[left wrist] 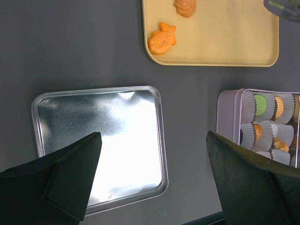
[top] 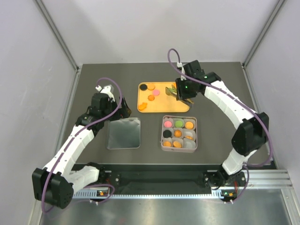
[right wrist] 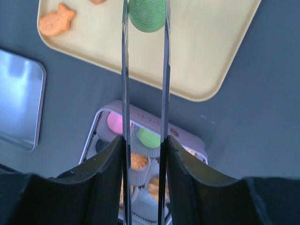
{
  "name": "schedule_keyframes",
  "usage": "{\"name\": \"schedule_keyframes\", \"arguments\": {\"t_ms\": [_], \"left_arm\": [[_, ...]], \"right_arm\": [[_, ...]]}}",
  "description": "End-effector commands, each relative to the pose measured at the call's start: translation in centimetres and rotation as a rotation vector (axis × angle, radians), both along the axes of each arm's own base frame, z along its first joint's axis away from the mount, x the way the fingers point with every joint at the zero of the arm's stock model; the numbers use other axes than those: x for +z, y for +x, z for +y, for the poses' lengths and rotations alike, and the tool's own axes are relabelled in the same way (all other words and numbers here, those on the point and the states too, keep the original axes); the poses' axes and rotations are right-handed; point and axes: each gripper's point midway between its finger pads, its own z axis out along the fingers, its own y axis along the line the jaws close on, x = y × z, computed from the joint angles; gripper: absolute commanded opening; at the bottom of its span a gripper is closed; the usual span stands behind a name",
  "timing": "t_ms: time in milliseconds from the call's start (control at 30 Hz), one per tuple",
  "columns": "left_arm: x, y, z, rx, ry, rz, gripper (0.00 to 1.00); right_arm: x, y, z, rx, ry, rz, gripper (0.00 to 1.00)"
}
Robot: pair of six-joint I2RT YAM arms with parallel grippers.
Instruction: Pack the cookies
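Right hand [right wrist: 144, 140]: dark fingers fill the bottom of the wrist view, clenched on a pair of thin tongs [right wrist: 124, 93] that run straight out ahead.
Tongs, tips: pinching a green cookie [right wrist: 147, 14] by its edges, over the yellow tray [right wrist: 211, 70]. Cannot tell if the disc is lifted or touching the tray.
Right arm: base at near right, elbow pushed out to the right side, forearm slanting back left. Wrist sits over the tray's right edge, hand angled down.
Left hand [left wrist: 153, 136]: released, fingers spread wide, nothing between them. Hangs over the silver lid [left wrist: 93, 122].
Left arm: elbow low at near left, forearm rising right toward mid-tabletop, wrist near the lid's far edge.
Cookies [top: 151, 86] on tray: black, orange, pink and orange discs in the left half, a fish-shaped orange one [left wrist: 161, 38] at the near left corner.
Tin [top: 162, 133]: square, just in front of the tray, right of the lid. Nine paper cups.
Tin, far row: pink, green, orange.
Tin, middle row: black, orange, orange.
Tin, near row: orange, orange, then a bare cup.
Tabletop [top: 93, 84]: dark grey, carrying lid, tray and tin, each apart from the others.
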Motion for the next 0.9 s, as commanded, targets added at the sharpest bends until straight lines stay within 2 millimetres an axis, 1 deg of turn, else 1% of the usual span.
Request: {"name": "schedule_keyframes", "arguments": {"t_ms": [0, 33, 67, 100, 133, 167, 200, 233, 267, 300, 367, 400, 433, 467, 567, 600, 633, 667, 700, 767, 867], "left_arm": [[0.8, 0.3, -0.1, -0.009, -0.009, -0.031, 0.98], [0.7, 0.3, -0.1, -0.009, -0.009, -0.030, 0.98], [0.8, 0.3, -0.1, -0.009, -0.009, -0.031, 0.98], [0.9, 0.3, -0.1, -0.008, -0.009, -0.035, 0.98], [0.8, 0.3, -0.1, -0.009, -0.009, -0.033, 0.98], [0.8, 0.3, -0.1, -0.009, -0.009, -0.033, 0.98], [1.0, 0.3, -0.1, -0.010, -0.012, -0.037, 0.98], [1.0, 0.3, -0.1, -0.011, -0.010, -0.038, 0.98], [1.0, 0.3, -0.1, -0.011, -0.008, -0.038, 0.98], [1.0, 0.3, -0.1, -0.010, -0.010, -0.038, 0.98], [1.1, 0.3, 0.0, -0.007, -0.009, -0.041, 0.98], [1.1, 0.3, 0.0, -0.007, -0.006, -0.041, 0.98], [1.1, 0.3, 0.0, -0.006, -0.006, -0.044, 0.98], [1.1, 0.3, 0.1, -0.004, -0.005, -0.044, 0.98], [1.2, 0.2, 0.1, -0.004, -0.004, -0.046, 0.98], [1.2, 0.3, 0.1, -0.003, -0.003, -0.048, 0.98], [1.2, 0.2, 0.1, -0.003, -0.003, -0.046, 0.98], [1.2, 0.3, 0.1, -0.003, -0.003, -0.048, 0.98], [1.2, 0.2, 0.1, -0.003, -0.005, -0.044, 0.98], [1.1, 0.3, 0.0, -0.006, -0.006, -0.042, 0.98], [1.1, 0.2, 0.0, -0.009, -0.006, -0.042, 0.98]], "right_arm": [[3.6, -2.0, -1.1, -0.011, 0.045, -0.053, 0.37], [4.5, -2.8, -1.5, -0.013, 0.058, -0.065, 0.37], [4.5, -3.7, -1.7, -0.011, 0.058, -0.053, 0.37], [4.0, -4.8, -2.0, -0.003, 0.052, -0.030, 0.37], [5.0, -5.8, -2.5, -0.009, 0.065, -0.048, 0.37], [5.1, -6.5, -2.9, -0.009, 0.065, -0.047, 0.37], [4.2, -7.9, -3.6, -0.010, 0.043, -0.010, 0.37], [5.1, -9.0, -4.2, -0.020, 0.054, -0.031, 0.37], [4.4, -10.1, -4.7, -0.020, 0.047, -0.006, 0.38], [4.9, -11.5, -5.2, -0.015, 0.051, -0.004, 0.38], [4.5, -13.2, -6.0, -0.020, 0.036, 0.028, 0.38], [4.0, -14.1, -6.2, -0.016, 0.029, 0.052, 0.38], [3.9, -15.4, -6.8, -0.017, 0.023, 0.074, 0.38], [3.5, -16.2, -7.1, -0.018, 0.014, 0.095, 0.38], [3.1, -18.4, -7.8, -0.016, 0.021, 0.128, 0.38], [2.4, -19.2, -7.8, -0.009, 0.025, 0.161, 0.38], [2.4, -19.9, -7.8, -0.007, 0.043, 0.167, 0.38], [1.5, -21.0, -7.6, 0.005, 0.053, 0.212, 0.38], [1.4, -21.6, -7.7, 0.009, 0.066, 0.216, 0.38], [0.6, -22.8, -7.7, 0.009, 0.076, 0.259, 0.38], [0.6, -23.9, -8.0, 0.015, 0.078, 0.273, 0.38]]}}
